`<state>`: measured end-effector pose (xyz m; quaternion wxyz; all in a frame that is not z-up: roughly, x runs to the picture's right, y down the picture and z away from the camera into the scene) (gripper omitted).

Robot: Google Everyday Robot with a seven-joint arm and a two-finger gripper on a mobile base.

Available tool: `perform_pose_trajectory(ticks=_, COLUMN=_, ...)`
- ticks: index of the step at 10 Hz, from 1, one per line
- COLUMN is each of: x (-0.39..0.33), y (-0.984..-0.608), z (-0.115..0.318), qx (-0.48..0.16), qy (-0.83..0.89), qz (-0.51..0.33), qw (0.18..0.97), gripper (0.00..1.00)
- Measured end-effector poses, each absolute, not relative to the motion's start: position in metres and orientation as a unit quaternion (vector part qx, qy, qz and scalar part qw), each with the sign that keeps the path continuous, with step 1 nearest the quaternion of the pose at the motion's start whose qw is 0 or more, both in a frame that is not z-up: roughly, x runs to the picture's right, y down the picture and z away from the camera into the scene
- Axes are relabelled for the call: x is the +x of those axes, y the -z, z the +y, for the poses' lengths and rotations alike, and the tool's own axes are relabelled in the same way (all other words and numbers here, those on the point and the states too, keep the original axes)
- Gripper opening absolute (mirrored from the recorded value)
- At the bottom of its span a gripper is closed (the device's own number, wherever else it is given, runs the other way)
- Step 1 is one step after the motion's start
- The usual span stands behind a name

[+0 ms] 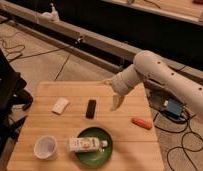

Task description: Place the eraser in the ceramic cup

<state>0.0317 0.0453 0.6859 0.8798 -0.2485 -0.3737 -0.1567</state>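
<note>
The eraser (90, 108), a small black block, lies flat near the middle of the wooden table (45, 125). The white ceramic cup (45, 147) stands upright at the table's front left corner. My gripper (115, 103) hangs from the white arm over the table's right half, a short way to the right of the eraser and apart from it. Its fingers point down, open, with nothing between them.
A green plate (101, 154) at the front centre carries a white bottle (87, 144) lying on its side. A flat white piece (60, 105) lies left of the eraser. An orange oblong object (141, 123) rests near the right edge. A dark chair (7, 95) stands left of the table.
</note>
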Motion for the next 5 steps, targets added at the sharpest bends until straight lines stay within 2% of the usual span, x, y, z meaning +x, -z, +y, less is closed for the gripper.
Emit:
perform_pose_trajectory(ticks=3, x=0.019, y=-0.724, z=0.049, qx=-0.312, qy=0.22, qz=-0.363, qw=0.85, gripper=0.8)
perform_pose_trajectory(ticks=5, x=0.002, y=-0.76, z=0.044, qx=-0.328, qy=0.256, qz=-0.347, qw=0.84, gripper=0.8)
